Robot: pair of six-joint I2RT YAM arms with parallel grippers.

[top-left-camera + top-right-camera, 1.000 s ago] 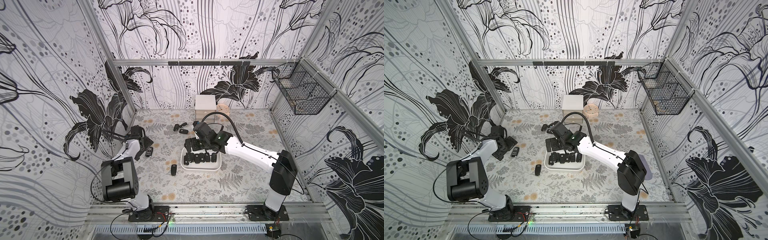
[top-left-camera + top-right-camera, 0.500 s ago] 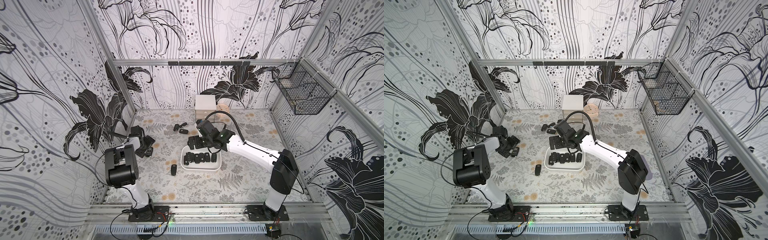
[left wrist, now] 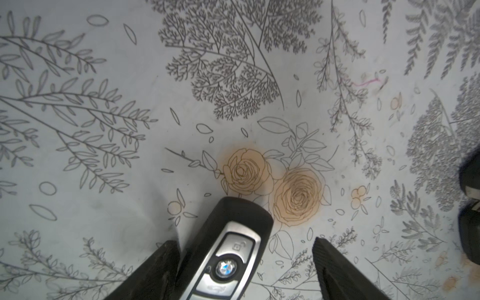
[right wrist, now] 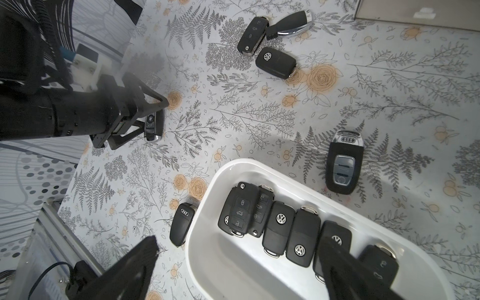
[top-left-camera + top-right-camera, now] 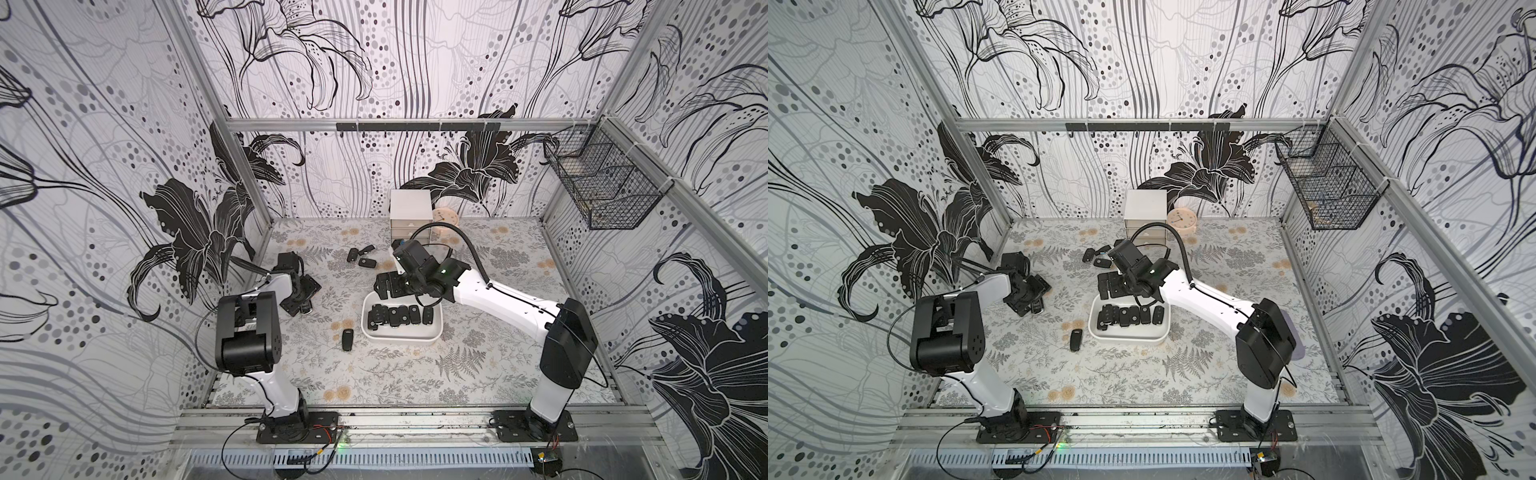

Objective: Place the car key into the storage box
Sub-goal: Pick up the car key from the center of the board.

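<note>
The car key (image 3: 228, 259) lies flat on the table (image 3: 104, 181), apart from the storage box (image 5: 399, 338) and on my left arm's side of it. My left gripper (image 3: 245, 242) straddles the key with its fingers partly open: one is just beside the key's edge, the other leaves a clear gap. A row of black keys (image 4: 279, 226) lies in the box. My right gripper (image 4: 240, 241) hovers over the box, fingers spread wide and holding nothing. One loose key (image 4: 181, 223) sits just beside the box's outer wall.
</note>
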